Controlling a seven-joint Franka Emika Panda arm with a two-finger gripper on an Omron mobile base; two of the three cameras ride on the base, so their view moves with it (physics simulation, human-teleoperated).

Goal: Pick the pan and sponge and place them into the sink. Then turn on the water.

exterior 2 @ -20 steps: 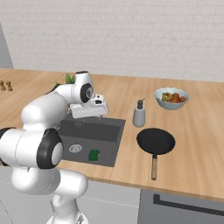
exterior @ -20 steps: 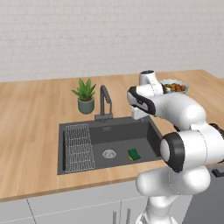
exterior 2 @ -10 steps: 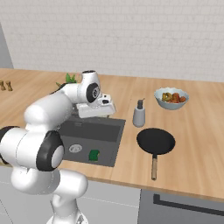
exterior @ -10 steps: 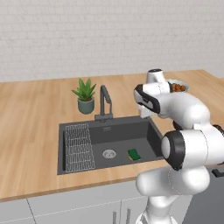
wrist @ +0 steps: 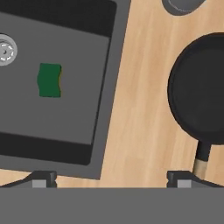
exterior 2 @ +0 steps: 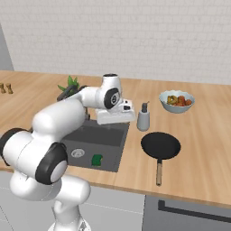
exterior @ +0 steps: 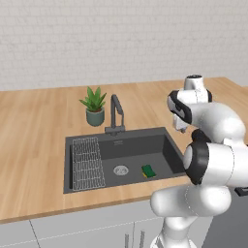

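A: Left to right, quick. What's leftmost?

B: Plant [exterior: 94, 104] and faucet [exterior: 116, 112] behind the sink [exterior: 164, 150]. Rack [exterior: 87, 162] in the sink's left part, drain [exterior: 120, 170] mid-floor, sponge [exterior: 148, 170] lying on the floor just right of the drain, green side up in the hand view. No water at the spout.

A: So the sponge is done?

B: Looks placed, yes. It sits inside the basin, nothing touching it.

A: Next over?

B: Gripper [wrist: 111, 178], looking straight down above the counter strip between the sink's right rim and the pan [exterior 2: 160, 145]. Jaws stand wide apart, nothing between them. Only the two tips show at the bottom of the hand view.

A: Pan location?

B: On the counter, right of the sink, well clear of the rim. Wooden handle [exterior 2: 159, 171] points toward the counter's front edge. Soap bottle [exterior 2: 143, 117] just behind it, food bowl [exterior 2: 177, 101] farther back and right.

A: Step in hand?

B: My read: pan pickup, approach phase. Sponge in, pan out, tap off.

A: What does the next move need?

B: Shift right until the handle sits between the jaws, drop down, close on it. In the hand view the handle is just above the right tip, so it's a short sideways move. Then lift, carry left over the rim, avoid landing on the sponge if possible. Faucet last.

A: Risks?

B: Handle grip puts the pan's weight off to one side, so it may tip. A guess, not seen.
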